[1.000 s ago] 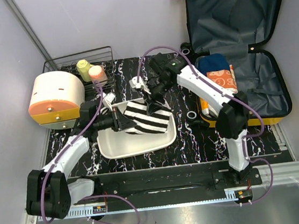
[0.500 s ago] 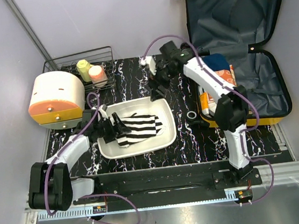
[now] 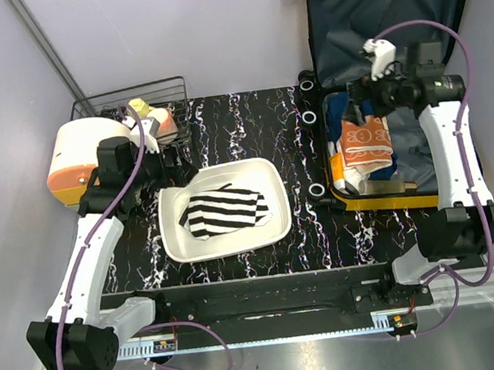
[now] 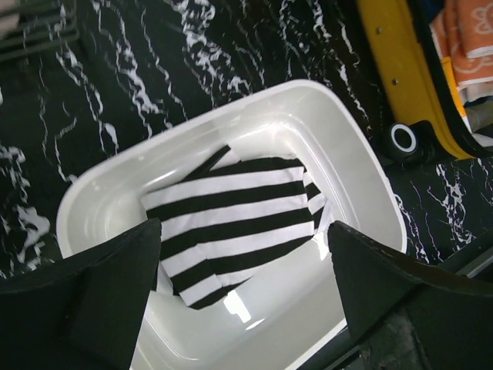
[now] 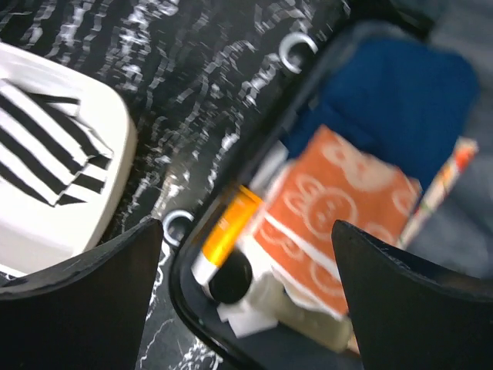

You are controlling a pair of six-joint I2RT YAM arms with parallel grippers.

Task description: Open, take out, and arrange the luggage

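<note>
The luggage [image 3: 383, 201], a yellow hard-shell suitcase, lies open at the right, its dark-lined lid [image 3: 388, 8] standing against the wall. Inside are an orange patterned cloth [image 3: 367, 140] [image 5: 339, 200], a blue cloth [image 5: 393, 100] and an orange tube [image 5: 227, 231]. My right gripper [image 3: 361, 105] [image 5: 246, 225] hovers open above these contents, holding nothing. A black-and-white striped cloth [image 3: 223, 210] [image 4: 231, 220] lies folded in the white tray [image 3: 236, 247] [image 4: 347, 169]. My left gripper [image 3: 169, 163] [image 4: 243, 225] stands open above the tray's left side, empty.
A cream-and-orange round container [image 3: 83, 159] sits at the far left. Behind it a wire basket [image 3: 174, 91] holds a yellow-green cup [image 3: 138, 108] and a pink cup [image 3: 161, 119]. The suitcase's yellow edge and wheel [image 4: 402, 137] border the tray's right. Walls close in on both sides.
Both grippers opened and let go of the striped cloth, which now rests in the tray. The left arm drew back to the left; the right arm swung right over the suitcase.
</note>
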